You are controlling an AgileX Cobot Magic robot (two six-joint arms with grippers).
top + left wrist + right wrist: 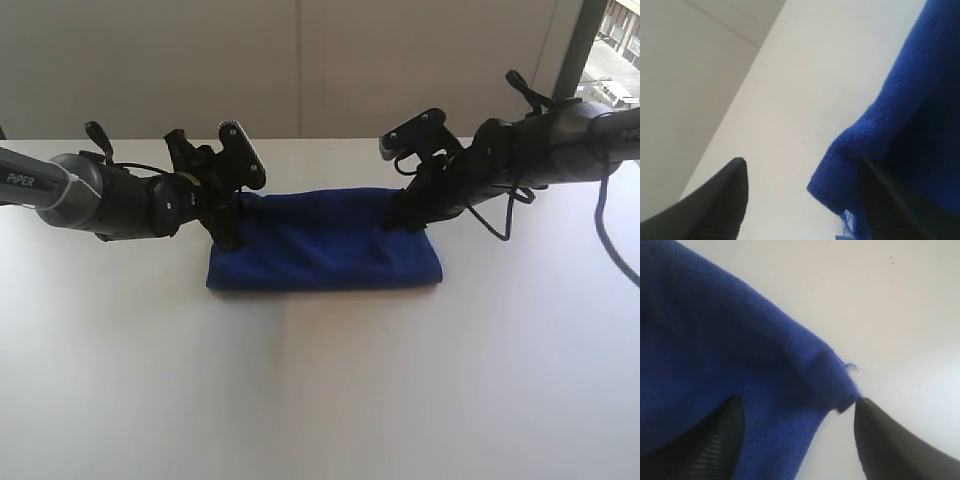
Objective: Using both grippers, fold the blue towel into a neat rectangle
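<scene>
The blue towel [325, 245] lies folded into a long band on the white table [320, 390]. My left gripper [230, 235] stands open over the towel's left end: one finger [722, 200] is over bare table, the other over the cloth, with the towel's corner [840, 170] between them. At the towel's right end my right gripper [408, 222] is open too. One of its fingers [715, 440] is above the cloth and the other [890, 445] sits just off the towel's hemmed corner [832, 385].
A pale wall [300, 60] rises right behind the table's far edge. A window frame [580, 45] stands at the back right. Black cables [610, 230] hang from the right arm over the table.
</scene>
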